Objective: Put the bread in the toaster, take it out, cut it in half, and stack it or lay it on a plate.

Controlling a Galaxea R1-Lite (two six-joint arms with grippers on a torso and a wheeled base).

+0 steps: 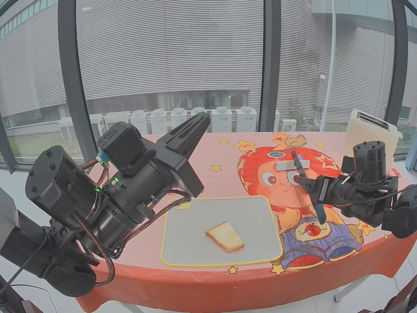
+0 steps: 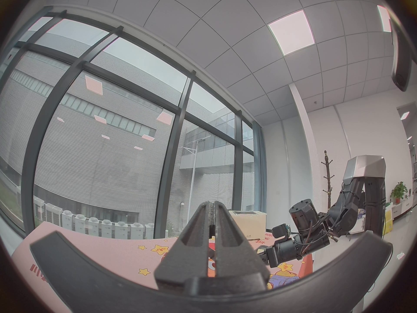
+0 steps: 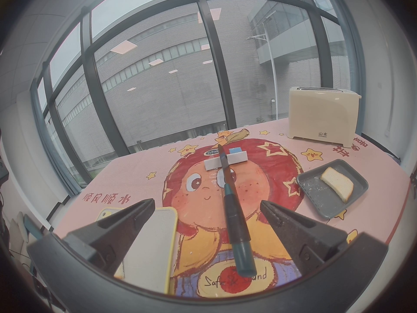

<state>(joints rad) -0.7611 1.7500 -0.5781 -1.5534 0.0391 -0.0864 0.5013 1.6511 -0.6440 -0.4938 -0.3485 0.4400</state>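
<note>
Head view, first finding: a pale, brown-crusted wedge of toasted bread lies flat on the grey mat with a yellow border, well apart from both grippers. A second pale piece of bread lies in the dark grey rectangular tray near the cream toaster.

I judge the bread light, soft inside and crumbly. I would pinch it gently across the crusted edges, not the middle.

Left gripper is held high, fingers pressed together on nothing. Right gripper hangs with fingers spread either side of the teal-handled knife, whose blade rests on a small white block.

Obscured: the left arm's cables cover part of the mat's far left corner, and I cannot tell what the toaster slots hold.
</note>
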